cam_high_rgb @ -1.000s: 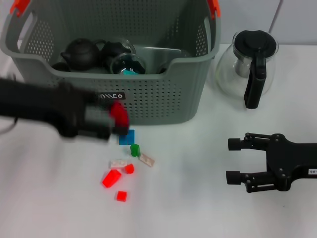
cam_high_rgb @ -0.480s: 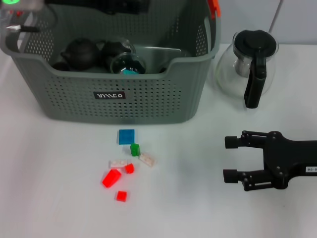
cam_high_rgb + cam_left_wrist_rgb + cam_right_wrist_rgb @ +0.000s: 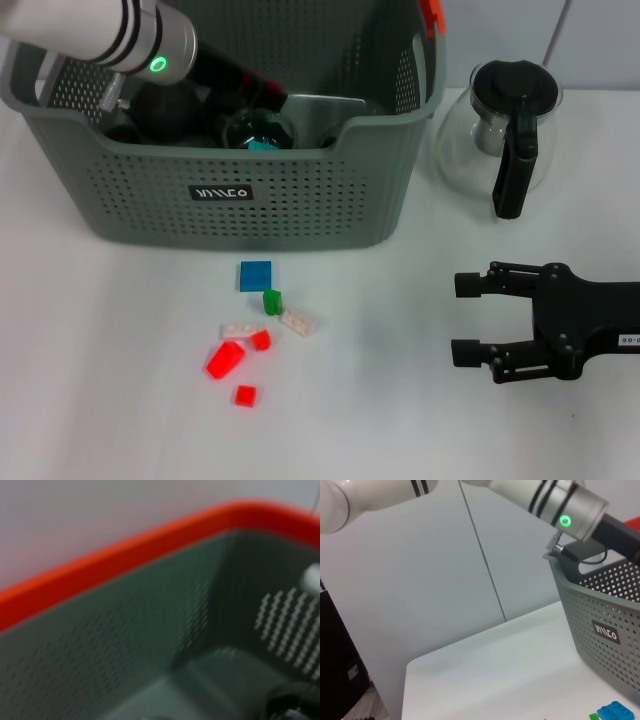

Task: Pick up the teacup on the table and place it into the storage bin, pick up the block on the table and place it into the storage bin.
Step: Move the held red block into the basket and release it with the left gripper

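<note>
Two arms in view. Left gripper (image 3: 250, 88) reached down inside bin (image 3: 300, 200), presumably to release a block; jaws holding a red block. Right gripper (image 3: 470, 320) parked above table (image 3: 400, 420), jaws open and empty. Loose blocks (image 3: 255, 330) lay well outside both.

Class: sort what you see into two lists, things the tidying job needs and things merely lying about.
Job:
storage bin
loose blocks
left gripper, reaching into the bin

Lying about:
glass coffee pot
right gripper, open, idle over the table
</note>
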You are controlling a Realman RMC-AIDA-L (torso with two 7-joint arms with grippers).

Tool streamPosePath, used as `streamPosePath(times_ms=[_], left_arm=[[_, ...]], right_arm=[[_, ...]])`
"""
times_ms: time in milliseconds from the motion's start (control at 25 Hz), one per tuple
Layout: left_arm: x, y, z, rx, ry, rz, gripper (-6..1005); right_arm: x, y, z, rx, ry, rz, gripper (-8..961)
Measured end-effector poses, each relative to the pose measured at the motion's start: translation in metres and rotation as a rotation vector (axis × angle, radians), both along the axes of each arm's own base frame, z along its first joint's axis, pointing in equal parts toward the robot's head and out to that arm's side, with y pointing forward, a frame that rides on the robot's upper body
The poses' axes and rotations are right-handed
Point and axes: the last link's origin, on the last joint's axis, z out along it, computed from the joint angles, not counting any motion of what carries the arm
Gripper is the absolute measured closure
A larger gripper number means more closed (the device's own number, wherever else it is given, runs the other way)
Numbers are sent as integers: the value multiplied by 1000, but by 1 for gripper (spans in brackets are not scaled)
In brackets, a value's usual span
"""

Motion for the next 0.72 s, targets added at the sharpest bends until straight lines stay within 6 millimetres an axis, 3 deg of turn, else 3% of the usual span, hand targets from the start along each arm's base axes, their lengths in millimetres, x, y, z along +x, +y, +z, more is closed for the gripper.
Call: streamPosePath(times_ms=[200, 400, 600, 720], left_arm=[[-7, 1, -7, 1, 48, 30, 296], [2, -3, 0, -11, 14, 37, 279], [22, -24, 30, 74, -109, -33, 262], [29, -44, 59, 126, -229, -78, 147]], right_arm=[[0, 0, 0, 1, -1, -1, 39], [0, -1, 0, -1, 1, -2, 38], [2, -2, 0, -1, 3, -7, 38], [2, -2, 0, -2, 3, -8, 39]])
